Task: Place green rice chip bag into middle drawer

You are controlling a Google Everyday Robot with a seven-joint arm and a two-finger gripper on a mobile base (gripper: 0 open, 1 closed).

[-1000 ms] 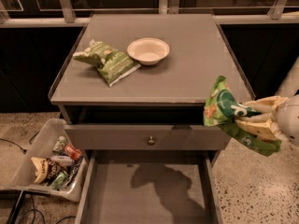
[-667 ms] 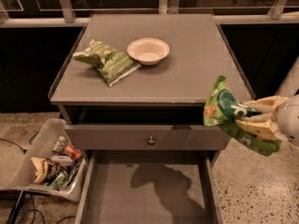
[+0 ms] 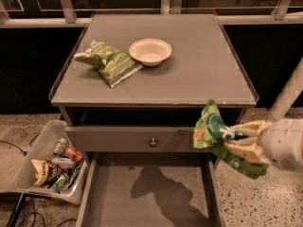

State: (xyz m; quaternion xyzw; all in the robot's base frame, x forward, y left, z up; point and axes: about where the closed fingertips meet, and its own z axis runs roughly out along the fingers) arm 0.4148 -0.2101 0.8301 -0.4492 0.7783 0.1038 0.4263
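The green rice chip bag [image 3: 214,132] is crinkled and bright green, held in the air at the right front corner of the cabinet. My gripper [image 3: 241,141] comes in from the right and is shut on it, its tan fingers [image 3: 246,129] pinching the bag's middle. The bag hangs above the right edge of the open middle drawer [image 3: 113,202], a grey tray with a flat floor where the bag and arm cast a shadow.
On the cabinet top [image 3: 203,74] lie a paler olive-green bag [image 3: 110,63] and a white bowl [image 3: 150,51]. A shut drawer front with a round knob [image 3: 153,142] is above the open drawer. A plastic bin of snacks [image 3: 52,162] stands on the floor at left.
The bag and gripper have shifted slightly left toward the drawer; nothing else has moved.
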